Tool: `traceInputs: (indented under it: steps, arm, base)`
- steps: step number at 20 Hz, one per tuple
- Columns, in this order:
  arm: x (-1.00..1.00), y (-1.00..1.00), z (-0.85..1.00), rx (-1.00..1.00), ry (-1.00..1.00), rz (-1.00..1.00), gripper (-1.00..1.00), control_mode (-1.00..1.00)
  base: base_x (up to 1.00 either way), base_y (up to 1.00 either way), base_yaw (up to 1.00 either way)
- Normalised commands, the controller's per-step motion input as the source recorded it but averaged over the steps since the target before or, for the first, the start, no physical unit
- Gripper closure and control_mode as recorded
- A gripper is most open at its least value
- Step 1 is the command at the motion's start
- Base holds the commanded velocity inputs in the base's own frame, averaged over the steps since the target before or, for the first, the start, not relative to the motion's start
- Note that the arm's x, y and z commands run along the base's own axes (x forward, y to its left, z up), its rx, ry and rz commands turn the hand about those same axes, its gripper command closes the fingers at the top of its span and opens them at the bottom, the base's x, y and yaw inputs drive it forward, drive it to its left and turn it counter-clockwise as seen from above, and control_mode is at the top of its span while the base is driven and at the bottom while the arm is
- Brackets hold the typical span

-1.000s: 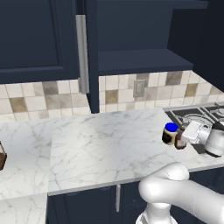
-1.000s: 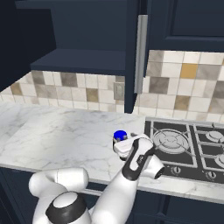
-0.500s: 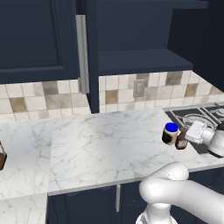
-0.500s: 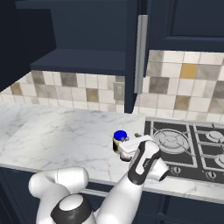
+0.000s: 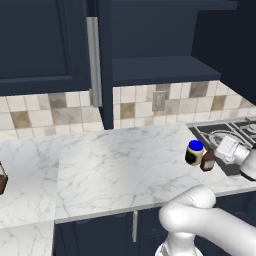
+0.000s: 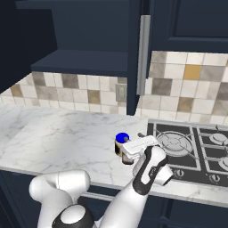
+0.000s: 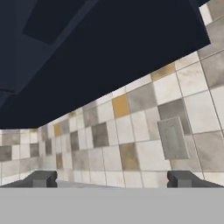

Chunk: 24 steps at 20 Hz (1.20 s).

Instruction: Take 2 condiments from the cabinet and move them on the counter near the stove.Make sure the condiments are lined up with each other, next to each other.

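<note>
On the white marble counter (image 5: 110, 165), just left of the black stove (image 5: 218, 135), stands the cream jar with the blue lid (image 5: 195, 152). The slim reddish-brown bottle (image 5: 207, 161) stands upright right beside it. My gripper (image 5: 219, 151) hovers just right of the bottle, over the stove's edge, open. In the hand view the gripper (image 7: 112, 179) has its tips far apart with nothing between them, facing the tiled backsplash. From the right base, my hand (image 6: 139, 144) covers most of the bottle (image 6: 126, 160), and the jar (image 6: 120, 141) peeks out behind it.
The navy wall cabinet (image 5: 160, 67) stands open above, its door edge and silver handle (image 5: 92, 60) jutting toward me. A dark brown object with a handle (image 5: 1, 177) sits at the counter's far left. The stove's grates and knobs (image 6: 191, 147) lie right of the hand.
The hand has drawn back to the right, away from the bottle, which stays standing beside the jar.
</note>
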Motion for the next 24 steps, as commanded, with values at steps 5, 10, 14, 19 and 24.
traceInputs:
  steps: [5, 10, 14, 19, 24]
  arm:
    - [-0.36, 0.0, 0.08, 0.03, 0.0, 0.0, -1.0, -1.0]
    - [-0.51, 0.0, 0.06, 0.0, 0.04, 0.0, -1.0, -1.0]
    - [-0.54, 0.0, 0.12, 0.0, 0.12, 0.0, -1.0, -1.0]
    - [-0.56, 0.0, 0.11, 0.0, 0.11, 0.0, -1.0, -1.0]
    - [-0.53, 0.0, 0.15, 0.0, 0.05, 0.0, -1.0, -1.0]
  base:
    - [0.0, 0.0, 0.0]
    - [0.0, 0.0, 0.0]
    - [0.0, 0.0, 0.0]
    - [0.0, 0.0, 0.0]
    - [0.0, 0.0, 0.0]
